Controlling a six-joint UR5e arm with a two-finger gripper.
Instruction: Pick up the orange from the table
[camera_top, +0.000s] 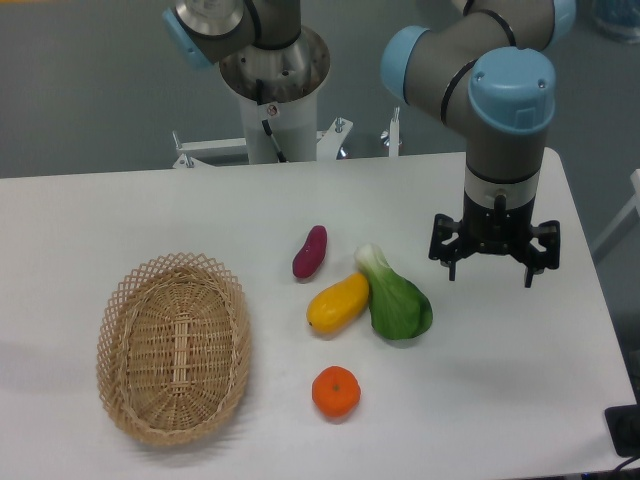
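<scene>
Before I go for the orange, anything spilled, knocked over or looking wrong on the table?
Nothing stands out. The orange sits alone and intact on the table. The basket is upright and empty. The yellow fruit leans against the green vegetable, the purple one lies apart. The gripper hangs open, holding nothing.

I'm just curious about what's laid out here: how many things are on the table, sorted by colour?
Orange: 1, the orange
Yellow: 1, a long yellow-orange fruit
Green: 1, a leafy green vegetable
Purple: 1, a purple sweet potato
Tan: 1, an empty wicker basket
Total: 5 on the table
</scene>
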